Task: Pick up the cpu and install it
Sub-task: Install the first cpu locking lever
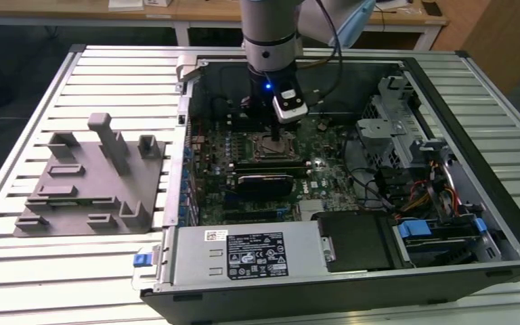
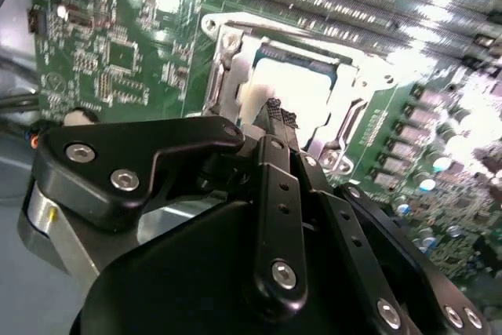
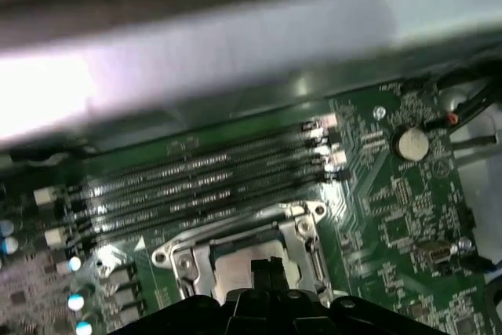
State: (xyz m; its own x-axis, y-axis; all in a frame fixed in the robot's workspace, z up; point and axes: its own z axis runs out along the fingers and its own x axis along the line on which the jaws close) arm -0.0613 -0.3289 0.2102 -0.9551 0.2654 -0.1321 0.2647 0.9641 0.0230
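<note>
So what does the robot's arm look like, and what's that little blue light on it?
The arm is a thick silver-grey tube with a darker ring joint. Below it sits a black wrist part with a small glowing blue light and a white and black box clipped to its side. Black cables loop beside it. The gripper is black, built from flat linked bars held with shiny silver screws.

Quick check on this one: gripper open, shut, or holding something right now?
Gripper: fingers together over the cpu, which lies in the motherboard socket; shut, with nothing seen held between the fingertips.
</note>
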